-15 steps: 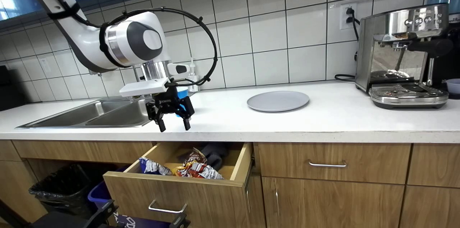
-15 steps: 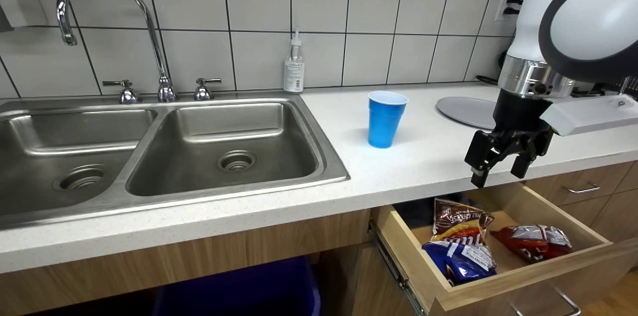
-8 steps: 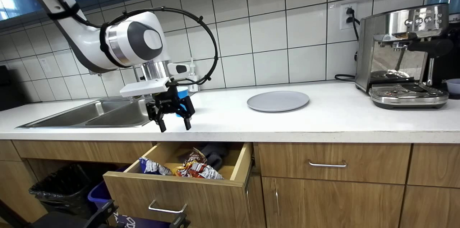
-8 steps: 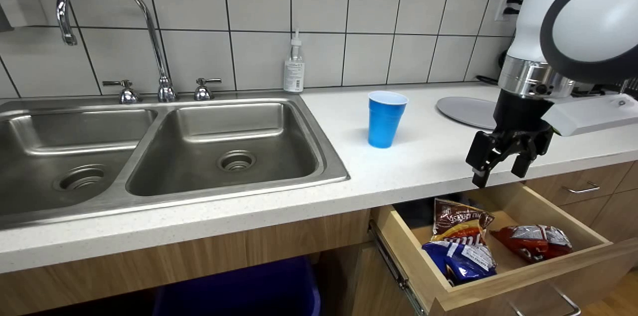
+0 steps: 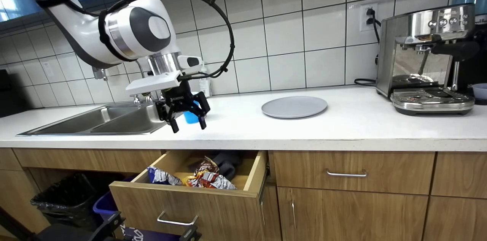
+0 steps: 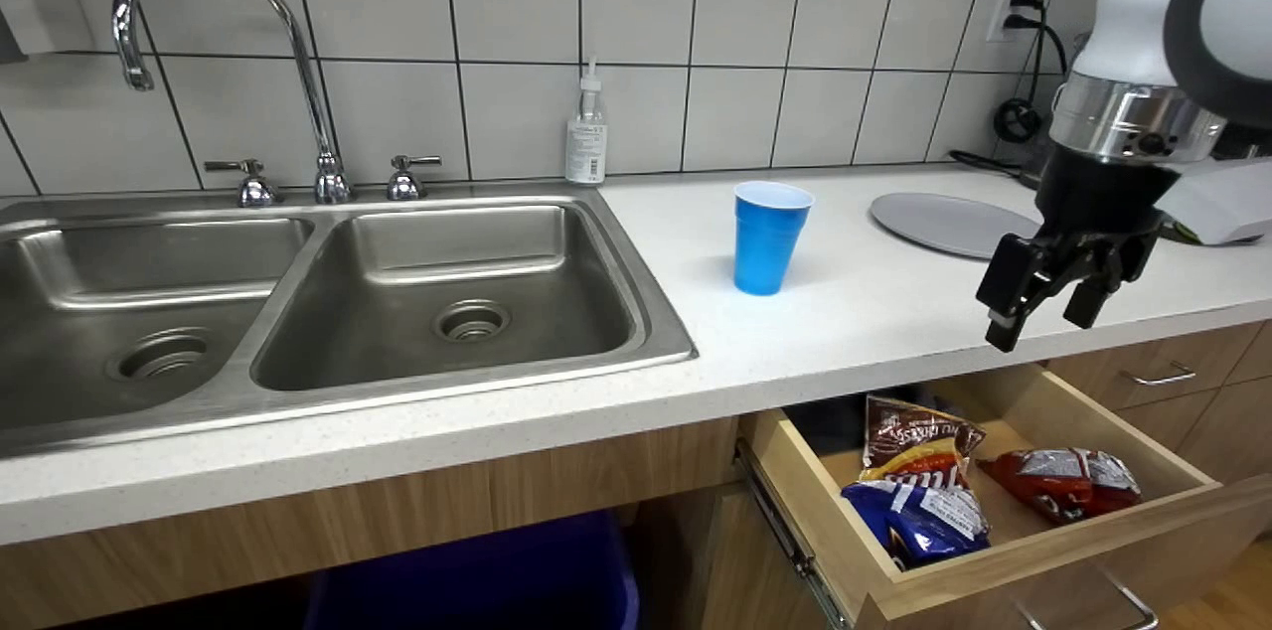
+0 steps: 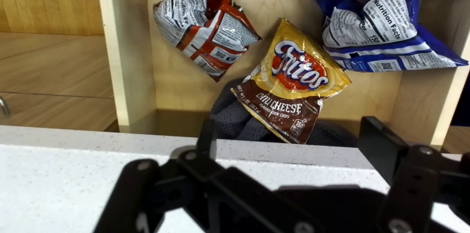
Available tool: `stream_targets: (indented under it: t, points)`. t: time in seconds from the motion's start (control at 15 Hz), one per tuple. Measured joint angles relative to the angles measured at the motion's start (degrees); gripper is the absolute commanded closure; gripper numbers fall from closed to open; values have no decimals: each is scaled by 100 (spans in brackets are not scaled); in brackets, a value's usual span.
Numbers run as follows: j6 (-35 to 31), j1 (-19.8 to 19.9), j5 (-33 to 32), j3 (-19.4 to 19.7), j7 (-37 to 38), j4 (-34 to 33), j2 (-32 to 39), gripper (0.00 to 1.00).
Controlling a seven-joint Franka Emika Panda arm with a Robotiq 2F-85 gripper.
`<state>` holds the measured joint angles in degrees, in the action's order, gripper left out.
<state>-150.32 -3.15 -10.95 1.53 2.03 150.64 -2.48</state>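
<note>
Wrist view: the black two-fingered gripper (image 7: 289, 126) hung spread, higher than the squarish yellow-and-brown foil bag (image 7: 292, 83) in the rectangular pale-wood drawer (image 7: 134, 56)

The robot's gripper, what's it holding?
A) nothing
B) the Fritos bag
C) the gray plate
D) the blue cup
A: the gripper has its fingers spread apart with nothing gripped between them, and the Fritos bag lies in the drawer.
</note>
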Motion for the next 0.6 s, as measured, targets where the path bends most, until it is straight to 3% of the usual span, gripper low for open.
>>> stream_targets:
  t: [0.6]
  points:
    - [147,255,222,232,-946,622,-952,0]
